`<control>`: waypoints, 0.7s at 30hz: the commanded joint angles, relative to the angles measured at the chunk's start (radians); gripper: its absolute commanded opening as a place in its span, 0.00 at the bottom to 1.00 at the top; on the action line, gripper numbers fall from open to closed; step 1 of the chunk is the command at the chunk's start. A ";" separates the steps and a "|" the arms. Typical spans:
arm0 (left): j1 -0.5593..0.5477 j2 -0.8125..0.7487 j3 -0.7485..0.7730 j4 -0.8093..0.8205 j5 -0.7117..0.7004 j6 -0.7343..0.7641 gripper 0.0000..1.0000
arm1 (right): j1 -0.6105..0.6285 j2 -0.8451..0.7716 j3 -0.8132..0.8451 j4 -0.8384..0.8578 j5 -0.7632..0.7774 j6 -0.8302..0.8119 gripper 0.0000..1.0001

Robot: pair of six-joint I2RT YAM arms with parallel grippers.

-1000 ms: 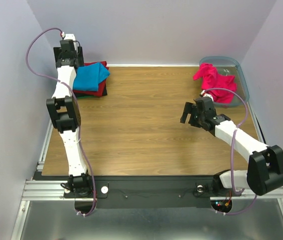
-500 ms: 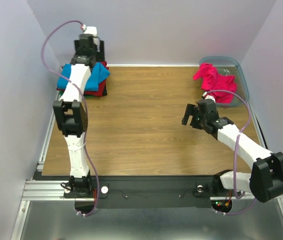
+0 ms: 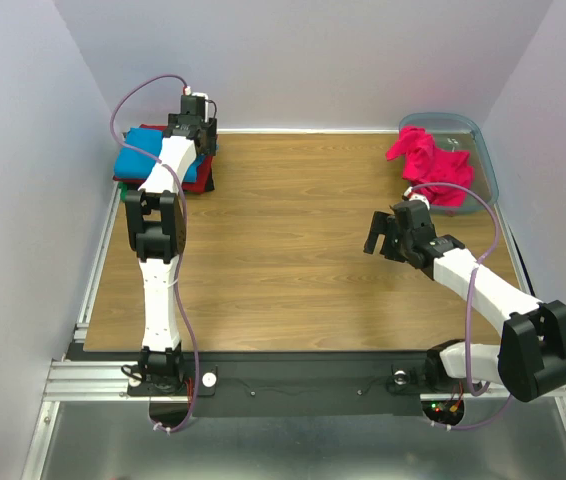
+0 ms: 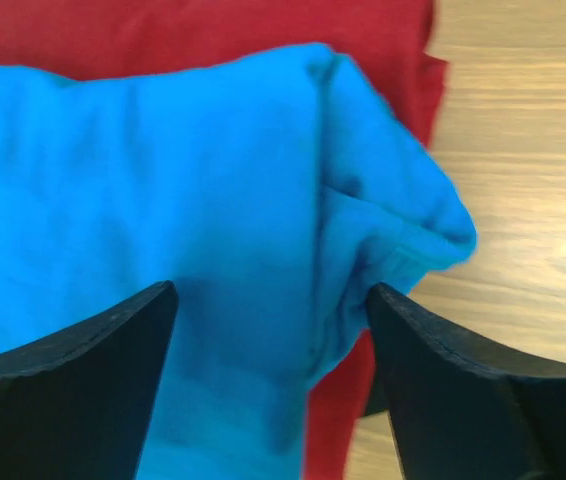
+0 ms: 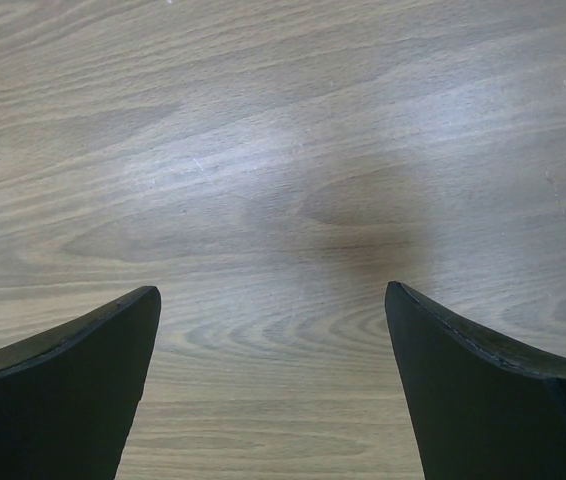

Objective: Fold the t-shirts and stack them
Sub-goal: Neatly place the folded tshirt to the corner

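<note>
Left gripper (image 4: 271, 290) jaws apart over blue t-shirt (image 4: 143, 170), contact unclear; right gripper (image 5: 271, 288) wide, empty.

A robot lab cell: plain pale walls (image 3: 303, 60) box in a wood-grain table (image 3: 283, 290) on aluminium framing (image 3: 73, 378).

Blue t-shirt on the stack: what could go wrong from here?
1. A corner of the blue t-shirt bulges loosely past the edge of the dark red shirt. The open left gripper straddles the cloth and could snag it and undo the fold when lifting away.
2. The pink t-shirt lies crumpled in the bin. The right gripper, open over bare table, may grab bunched layers and drag the bin.
</note>
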 commanded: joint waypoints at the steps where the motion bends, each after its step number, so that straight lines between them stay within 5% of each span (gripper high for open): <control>1: 0.011 -0.055 0.019 0.027 -0.049 -0.007 0.83 | -0.001 0.012 0.006 0.011 0.030 -0.009 1.00; 13: 0.019 -0.038 0.059 -0.001 -0.125 -0.008 0.40 | 0.001 0.020 0.009 0.008 0.034 -0.006 1.00; 18: 0.019 -0.055 0.063 0.007 -0.233 -0.014 0.00 | -0.001 0.023 0.010 0.005 0.039 -0.009 1.00; 21: 0.017 -0.066 0.068 0.002 -0.310 -0.020 0.00 | -0.001 0.024 0.013 0.005 0.041 -0.009 1.00</control>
